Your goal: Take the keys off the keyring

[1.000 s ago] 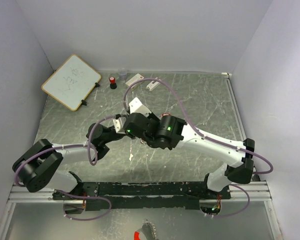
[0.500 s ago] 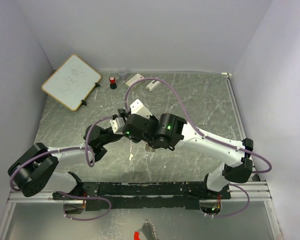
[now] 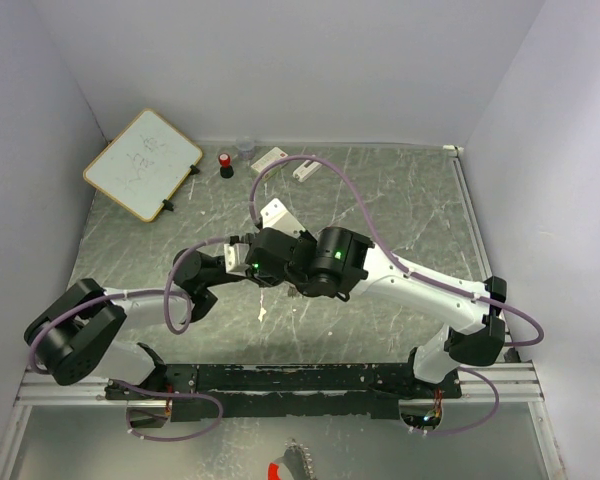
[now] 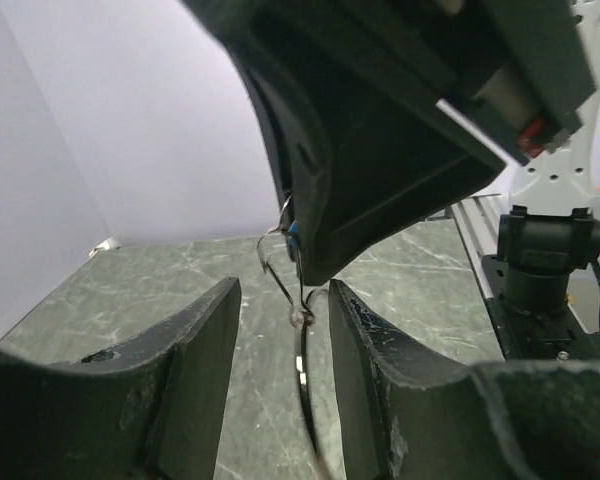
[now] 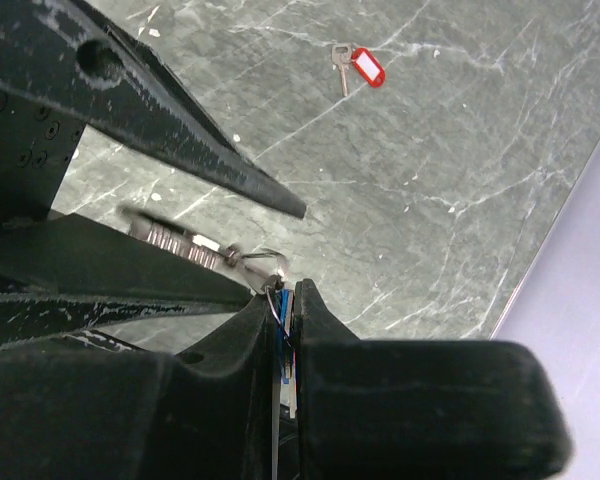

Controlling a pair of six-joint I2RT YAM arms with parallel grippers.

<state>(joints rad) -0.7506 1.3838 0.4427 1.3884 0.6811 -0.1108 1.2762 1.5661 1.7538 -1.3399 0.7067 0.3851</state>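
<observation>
Top external view tells us little. The left arm [image 3: 145, 297] and the right arm [image 3: 420, 285] meet over the middle of the tabletop [image 3: 400, 200], and their bodies hide the jaws and the keys from above.

Left wrist view shows the left gripper [image 4: 283, 290] with its jaws a narrow gap apart. The thin wire of the keyring [image 4: 300, 365] runs down that gap and touches neither finger where we can see. Just beyond, the right gripper [image 4: 307, 268] reaches in from above with a sliver of the blue key [image 4: 293, 236] at its tip, joined to the wire by small metal loops.

Right wrist view shows the right jaws closed on the blue key, with the ring stretching away between the left fingers. The red key [image 5: 365, 68] lies alone on the tabletop, well apart from both grippers.

We judge the task half done. The red key is off, while the blue key is still attached and has yet to be worked off the ring.
</observation>
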